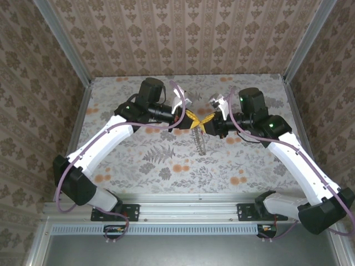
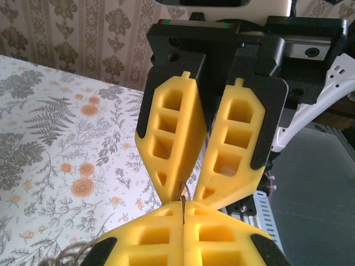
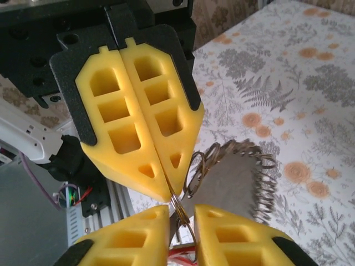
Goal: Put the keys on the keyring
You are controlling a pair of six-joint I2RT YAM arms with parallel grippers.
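No legible text, label, brand or number anywhere.

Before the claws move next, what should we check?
1. Left claw shut on the keyring: ok.
2. Right claw open, ring loose in its gap: ok.
3. Room between the two claws: not ok, their tips almost touch.
4. Dangling wire coil clear of both claws: ok.
5. Key with the red head spotted: cannot tell.
6. Key already on the ring: cannot tell.
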